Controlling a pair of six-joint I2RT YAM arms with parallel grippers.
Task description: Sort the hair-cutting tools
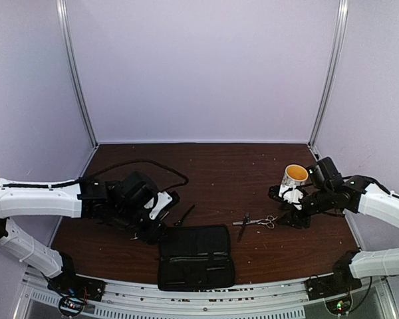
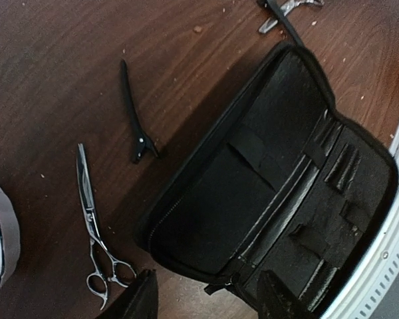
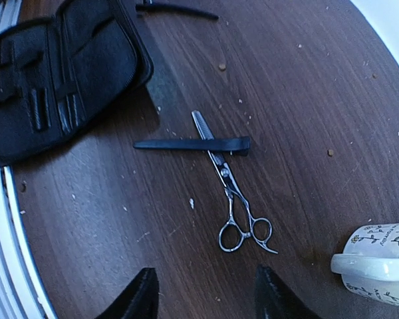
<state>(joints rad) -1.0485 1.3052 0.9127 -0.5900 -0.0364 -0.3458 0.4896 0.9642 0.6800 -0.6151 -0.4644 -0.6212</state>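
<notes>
Across the brown table (image 1: 219, 173), the biggest item is the black zip case (image 1: 196, 256), lying open and flat at the near edge, dead centre between the two arms. The left gripper (image 2: 209, 279) hangs low over the case's left corner, fingers apart, nothing between them. The right gripper (image 3: 206, 272) hovers above bare wood on the right side, fingers likewise spread and empty. A white cup (image 1: 294, 176) with a yellow inside sits just beside it. On to the tools: one pair of silver scissors (image 2: 93, 226) lies on the wood off the case's left end, a black clip (image 2: 133, 113) near its blade tip but apart. The second pair of scissors (image 3: 229, 189) lies right of the case, the second black clip (image 3: 193, 143) laid crosswise over its blade.
</notes>
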